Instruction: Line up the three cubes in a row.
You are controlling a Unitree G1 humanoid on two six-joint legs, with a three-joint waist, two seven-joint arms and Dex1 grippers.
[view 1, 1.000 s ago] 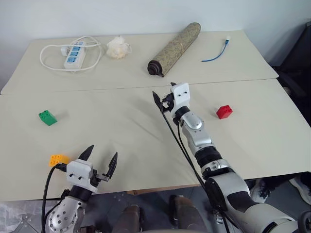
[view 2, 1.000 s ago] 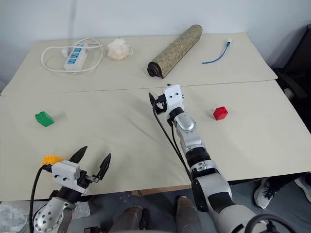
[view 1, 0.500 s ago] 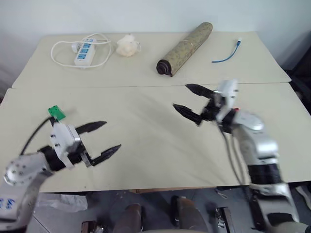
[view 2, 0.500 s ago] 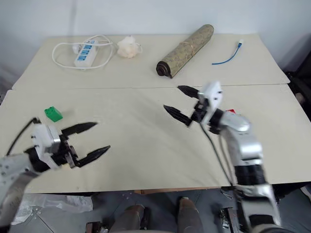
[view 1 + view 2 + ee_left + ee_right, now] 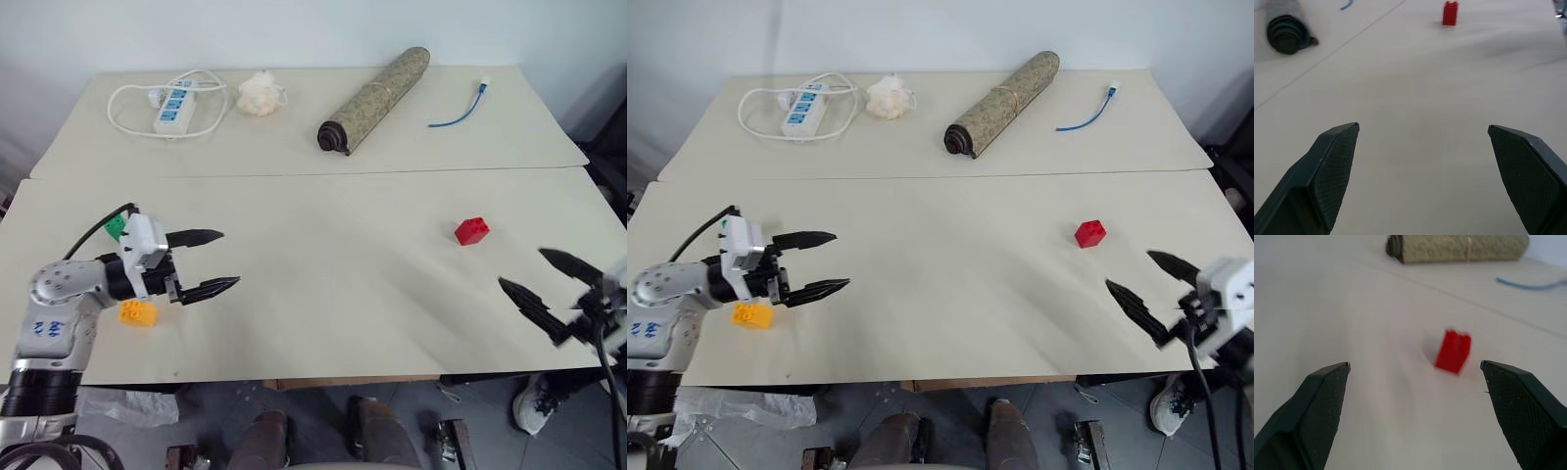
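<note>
The red cube (image 5: 471, 230) stands on the right half of the table, and both wrist views show it too (image 5: 1450, 12) (image 5: 1453, 351). At the left, the yellow-orange cube (image 5: 137, 312) lies near the front edge. The green cube (image 5: 116, 227) peeks out behind my left wrist. My left gripper (image 5: 230, 258) hovers open and empty just right of those two, pointing toward the table's middle. My right gripper (image 5: 520, 268) is open and empty at the front right, with its fingers aimed at the red cube a short way ahead.
Along the back lie a white power strip with its cord (image 5: 174, 98), a crumpled white wad (image 5: 262, 93), a rolled mat (image 5: 377, 85) and a blue cable (image 5: 458, 113). A seam (image 5: 313, 176) crosses the table (image 5: 323, 313) between the back objects and the cubes.
My right arm swung from the table's middle back to the front right, leaving the red cube in plain view. The left gripper rose, went forward and turned to point right. Both stayed open.
</note>
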